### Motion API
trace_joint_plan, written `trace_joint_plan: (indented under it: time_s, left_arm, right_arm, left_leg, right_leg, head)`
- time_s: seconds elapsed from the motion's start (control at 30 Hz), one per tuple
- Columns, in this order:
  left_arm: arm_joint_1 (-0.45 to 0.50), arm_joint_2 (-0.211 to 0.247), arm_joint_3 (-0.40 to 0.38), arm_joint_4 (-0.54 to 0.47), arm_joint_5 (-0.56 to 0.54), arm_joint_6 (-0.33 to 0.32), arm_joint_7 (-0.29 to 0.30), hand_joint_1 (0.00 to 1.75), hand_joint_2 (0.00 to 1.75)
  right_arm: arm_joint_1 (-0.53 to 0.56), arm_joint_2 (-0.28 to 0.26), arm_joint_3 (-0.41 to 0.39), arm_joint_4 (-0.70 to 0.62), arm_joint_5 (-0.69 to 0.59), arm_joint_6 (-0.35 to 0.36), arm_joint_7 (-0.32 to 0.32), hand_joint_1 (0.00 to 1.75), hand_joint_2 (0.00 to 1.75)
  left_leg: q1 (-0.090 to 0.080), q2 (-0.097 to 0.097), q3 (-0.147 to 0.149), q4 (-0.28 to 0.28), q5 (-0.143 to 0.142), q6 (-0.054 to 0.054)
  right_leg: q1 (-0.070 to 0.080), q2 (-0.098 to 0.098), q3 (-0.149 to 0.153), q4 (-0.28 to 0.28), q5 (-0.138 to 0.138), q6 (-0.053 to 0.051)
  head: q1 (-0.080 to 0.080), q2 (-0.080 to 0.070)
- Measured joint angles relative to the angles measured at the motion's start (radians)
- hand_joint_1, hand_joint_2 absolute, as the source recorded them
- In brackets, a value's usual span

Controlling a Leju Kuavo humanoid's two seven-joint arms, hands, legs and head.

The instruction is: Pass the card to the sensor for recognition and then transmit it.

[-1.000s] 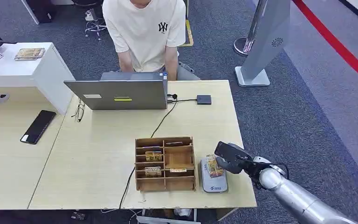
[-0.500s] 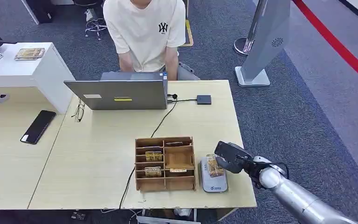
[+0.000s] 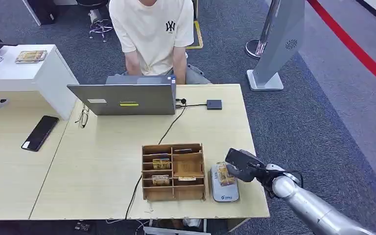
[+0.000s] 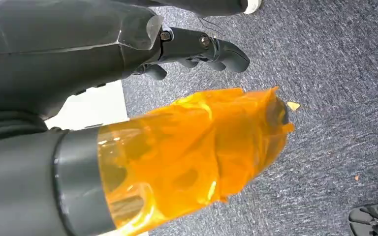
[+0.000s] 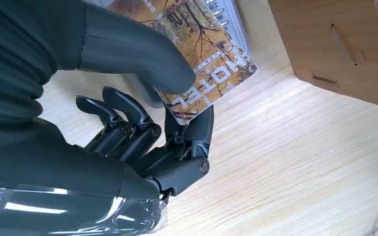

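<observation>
Here the right hand (image 3: 241, 165) pinches the card (image 3: 224, 174) between thumb and fingers (image 5: 128, 105), holding it flat just over the grey sensor (image 3: 223, 189) at the counter's (image 3: 103, 166) near right corner, beside the wooden organiser (image 3: 173, 171). The left hand (image 4: 197, 49) hangs over carpet, fingers open with nothing in them. A person (image 3: 152, 34) sits behind the laptop (image 3: 125, 99)
</observation>
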State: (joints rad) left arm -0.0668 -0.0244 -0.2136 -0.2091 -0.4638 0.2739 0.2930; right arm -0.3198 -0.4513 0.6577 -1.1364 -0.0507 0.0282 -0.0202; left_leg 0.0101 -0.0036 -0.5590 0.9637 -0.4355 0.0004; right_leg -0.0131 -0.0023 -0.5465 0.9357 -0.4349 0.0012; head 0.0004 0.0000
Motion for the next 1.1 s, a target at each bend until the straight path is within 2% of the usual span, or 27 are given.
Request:
trace_joint_plan:
  time_s: [0.6,0.9,1.1]
  left_arm:
    - [0.0,0.0,0.0,0.0,0.004,0.003,-0.002,0.0,0.0]
    - [0.001,0.0,0.0,0.0,0.014,0.013,-0.019,0.0,0.0]
    - [0.001,0.0,0.0,0.0,0.023,0.023,-0.032,0.0,0.0]
  right_arm:
    - [-0.003,0.002,0.004,0.003,-0.005,-0.009,-0.014,1.75,1.75]
    - [-0.008,0.014,-0.015,-0.008,-0.023,-0.092,-0.078,1.75,1.75]
    - [-0.01,0.04,-0.066,-0.042,-0.048,-0.168,-0.144,1.75,1.75]
  left_leg:
    - [0.0,0.0,0.0,0.0,0.0,0.0]
    - [0.0,0.0,0.0,0.0,0.0,0.0]
    - [0.0,0.0,0.0,0.0,0.0,0.0]
  right_leg:
    - [0.0,0.0,0.0,0.0,0.0,0.0]
    - [0.0,0.0,0.0,0.0,0.0,0.0]
    - [0.0,0.0,0.0,0.0,0.0,0.0]
  head:
    - [0.0,0.0]
    - [0.0,0.0]
    - [0.0,0.0]
